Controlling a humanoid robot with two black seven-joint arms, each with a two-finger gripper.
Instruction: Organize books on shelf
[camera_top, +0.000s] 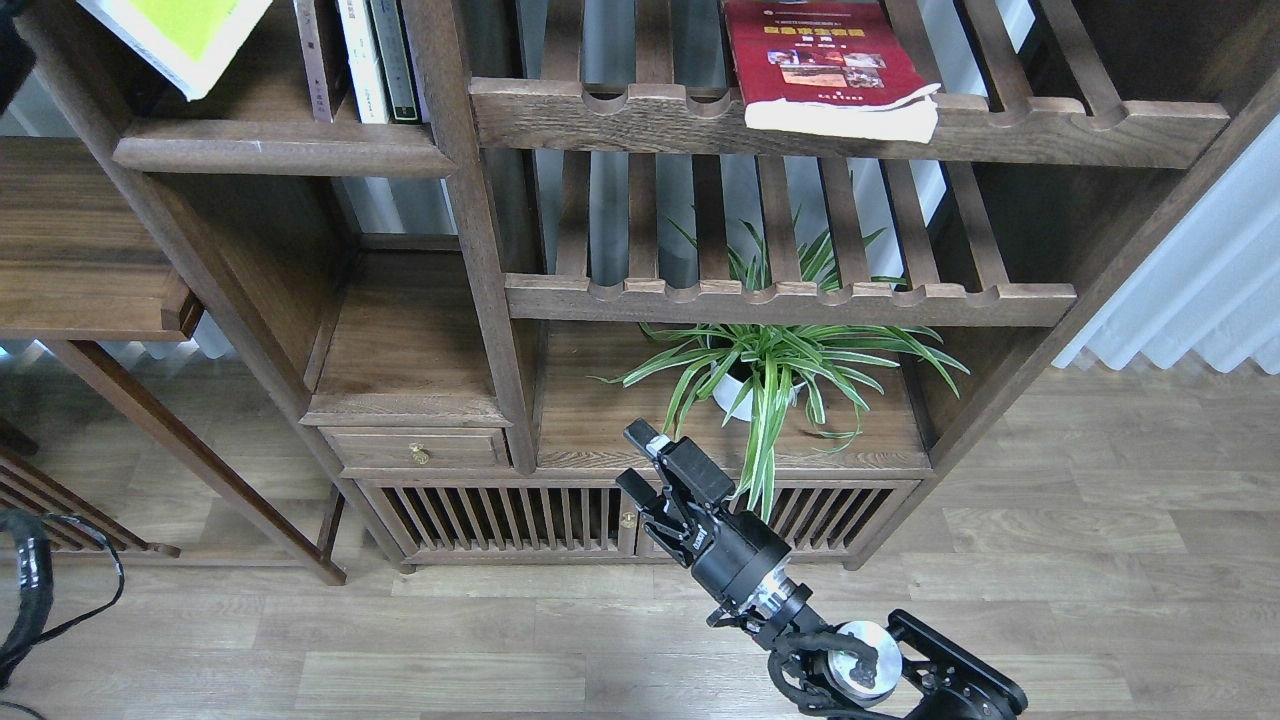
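Hovering low before the bookcase, our right gripper (640, 462) is released (nothing between its fingers); the red book (822, 62) lies far above on the slatted rack (620, 115), overhanging.

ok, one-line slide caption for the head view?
Right hand open and empty below the bookcase; red book flat on the slatted rack, yellow-green book upper left.

Red book (825, 65) lies on slatted rack (1050, 125) — yellow-green book (185, 35) over shelf (280, 150).
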